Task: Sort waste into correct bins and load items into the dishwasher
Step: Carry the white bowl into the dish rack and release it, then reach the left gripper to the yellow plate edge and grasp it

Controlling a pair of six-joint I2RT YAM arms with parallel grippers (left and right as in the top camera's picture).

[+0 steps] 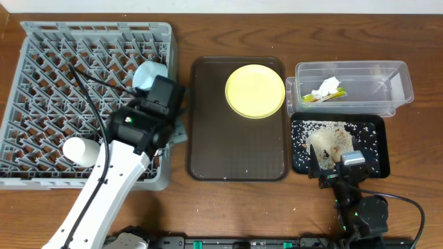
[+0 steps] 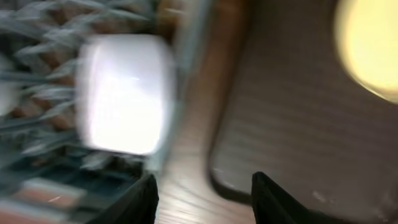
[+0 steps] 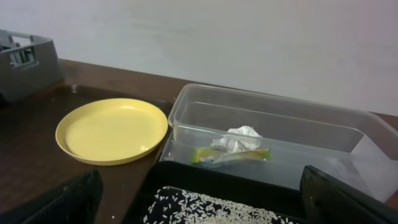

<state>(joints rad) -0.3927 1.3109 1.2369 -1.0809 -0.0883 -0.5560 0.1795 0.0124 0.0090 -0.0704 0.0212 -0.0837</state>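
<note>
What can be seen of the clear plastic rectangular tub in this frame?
The clear plastic rectangular tub stands upright and lidless on the wooden table, at the far right. Its walls are see-through, with rounded corners and a flared rim. Towards its left end lie crumpled white paper and an orange-and-green snack wrapper; the rest of its floor is bare. The shallow black rectangular tray lies close along its near side, and the dark brown serving tray is to its left.

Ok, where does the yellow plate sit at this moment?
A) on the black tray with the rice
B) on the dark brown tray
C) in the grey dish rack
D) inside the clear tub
B: in the overhead view the yellow plate lies flat on the dark brown tray, in its upper right part.
</note>
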